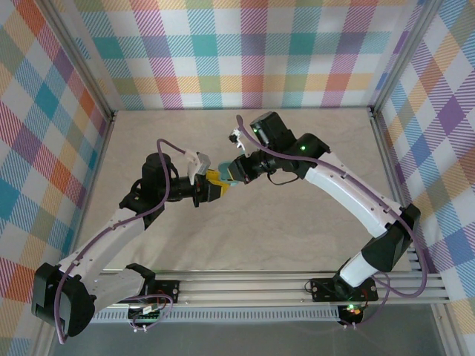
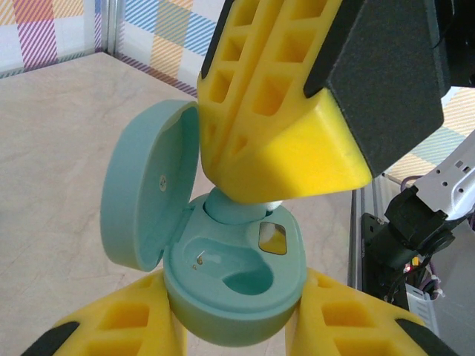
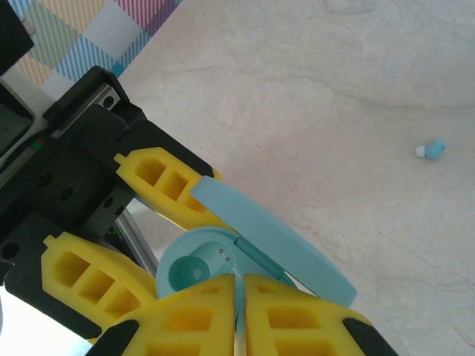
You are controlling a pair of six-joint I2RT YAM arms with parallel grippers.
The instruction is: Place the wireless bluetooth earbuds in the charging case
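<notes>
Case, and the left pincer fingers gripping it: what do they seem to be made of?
The case is likely moulded plastic with a matte teal finish: smooth, even in colour, with soft highlights and a thin hinged lid. The left pincer fingers are probably printed or moulded plastic in matte yellow, going by their open ribbed cells. Their black patches may be rubber, but I cannot tell.

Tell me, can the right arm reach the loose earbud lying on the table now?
Probably not yet. The table around the loose earbud is bare, but the right gripper is shut on a second earbud at the open case.
</notes>
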